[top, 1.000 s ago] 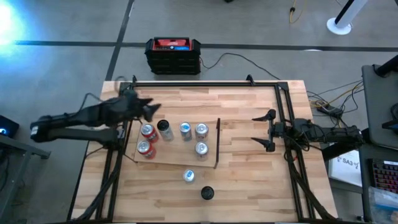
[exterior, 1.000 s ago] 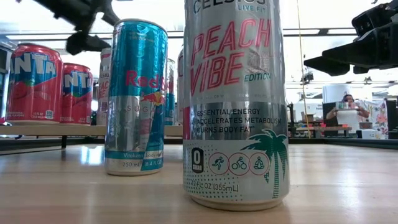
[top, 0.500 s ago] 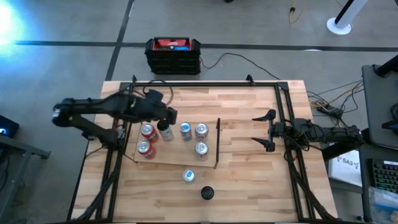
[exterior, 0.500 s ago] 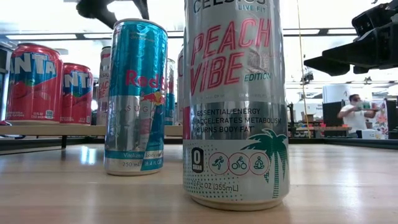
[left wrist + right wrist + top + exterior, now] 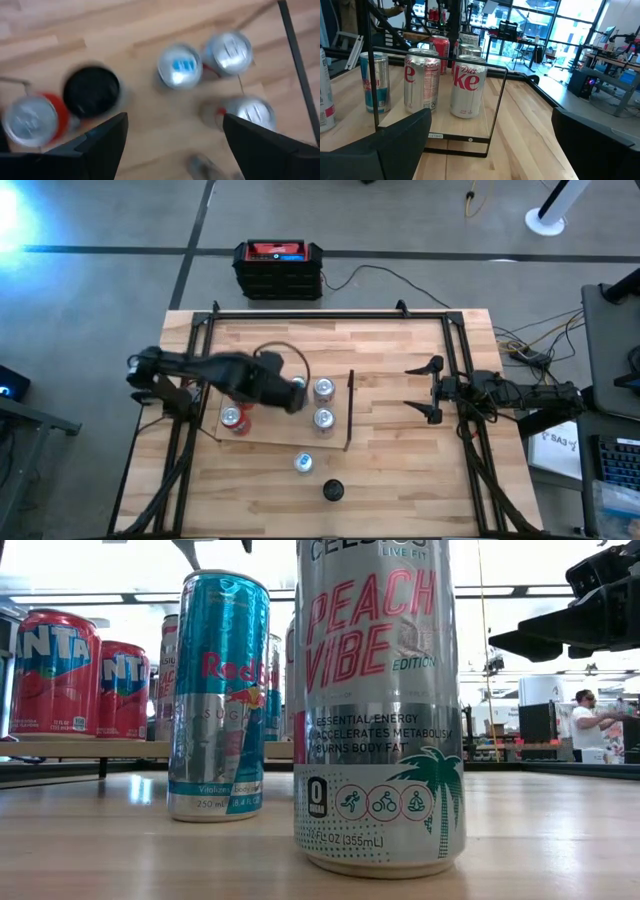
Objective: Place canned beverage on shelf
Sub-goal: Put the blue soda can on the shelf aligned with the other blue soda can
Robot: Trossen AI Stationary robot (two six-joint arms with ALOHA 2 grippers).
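Observation:
The shelf [image 5: 285,435] is a pale board with a thin black upright bar [image 5: 350,410] on its right edge. Several cans stand on it: two red ones, three with silver tops and one with a black top. A Red Bull can [image 5: 303,463] and a black-topped Celsius can [image 5: 333,491] stand on the table nearer the front edge; they fill the low view [image 5: 218,695], [image 5: 380,700]. My left gripper [image 5: 293,397] hangs open above the shelf's cans, which show below it [image 5: 180,66]. My right gripper [image 5: 425,390] waits open right of the shelf.
A black frame [image 5: 330,313] runs round the table's far, left and right sides. A black and red box [image 5: 278,268] sits on the floor beyond the far edge. Bare planks lie between the shelf's bar and my right gripper [image 5: 490,150].
My left gripper has swung from beyond the shelf's far left corner toward the table's right and a little nearer. It is now over the cans on the shelf. No can has moved.

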